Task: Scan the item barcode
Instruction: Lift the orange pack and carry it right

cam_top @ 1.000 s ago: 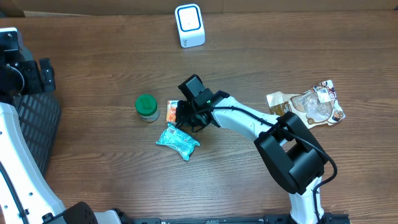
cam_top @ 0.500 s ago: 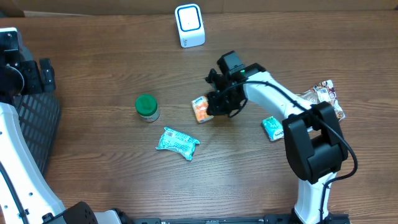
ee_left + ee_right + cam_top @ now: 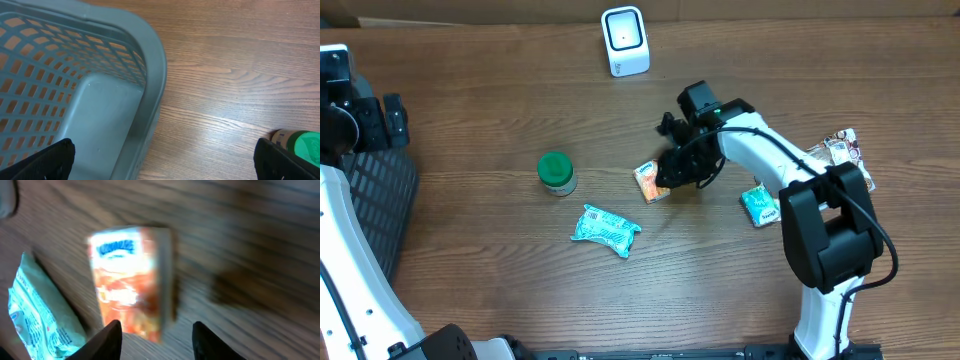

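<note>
Just beyond the right end effector (image 3: 156, 330), fingers spread and gripping nothing: orange box (image 3: 131, 282) flat on the bench (image 3: 240, 240), blue lettering on its top band too blurred to read. Left of it, teal packet (image 3: 37, 312). Left end effector (image 3: 162, 152) spread wide over grey basket (image 3: 100, 100).

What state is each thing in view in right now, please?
Left gripper, open, empty.
Right gripper, open, gripping nothing.
Orange box, on table by right gripper, not gripped.
Scanner, standing, untouched.
Jar, upright, lid on.
Teal packet, lying flat.
Small packet, lying flat.
Bag, crumpled, lying.
Basket, upright on table.
</note>
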You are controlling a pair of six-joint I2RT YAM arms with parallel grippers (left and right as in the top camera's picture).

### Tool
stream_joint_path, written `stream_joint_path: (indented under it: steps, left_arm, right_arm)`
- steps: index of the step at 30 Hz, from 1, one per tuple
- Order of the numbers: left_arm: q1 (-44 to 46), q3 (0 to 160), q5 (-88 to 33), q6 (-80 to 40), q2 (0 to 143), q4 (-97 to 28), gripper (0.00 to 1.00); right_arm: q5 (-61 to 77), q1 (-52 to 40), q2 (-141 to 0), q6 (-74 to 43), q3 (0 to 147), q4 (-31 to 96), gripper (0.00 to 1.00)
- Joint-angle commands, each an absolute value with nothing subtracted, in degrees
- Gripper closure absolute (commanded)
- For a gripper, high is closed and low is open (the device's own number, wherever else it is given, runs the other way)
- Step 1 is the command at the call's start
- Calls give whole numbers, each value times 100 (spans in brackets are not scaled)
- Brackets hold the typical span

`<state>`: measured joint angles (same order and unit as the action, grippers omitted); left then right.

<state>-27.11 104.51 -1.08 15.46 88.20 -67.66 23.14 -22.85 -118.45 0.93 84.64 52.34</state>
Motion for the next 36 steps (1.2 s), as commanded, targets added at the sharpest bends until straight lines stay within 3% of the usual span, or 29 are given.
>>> stream_joint_path:
  steps: [1, 6, 12, 22, 29, 36]
  left_arm:
    - [-2735, 10475, -110, 1673, 8851, -6748, 0]
    - [-2735, 10475, -110, 1673, 8851, -6746, 0]
    - [-2735, 10475, -110, 1673, 8851, -6746, 0]
    - [-2735, 10475, -110, 1673, 8851, -6748, 0]
    - [-2735, 10475, -110, 1673, 8851, -6746, 0]
    - [-2735, 10475, -110, 1673, 8851, -6746, 0]
  right_arm:
    - [2539, -2150, -11710, -158, 8547, 5264, 54]
    - [2626, -2202, -11845, -554, 8545, 5225, 56]
    - [2762, -2244, -12068, -952, 8527, 5247, 65]
    - [2757, -2244, -12068, -1380, 7896, 4606, 66]
    - [2753, -2244, -12066, -1570, 7688, 4292, 96]
    - [3745, -1951, -11631, -1404, 7699, 4576, 96]
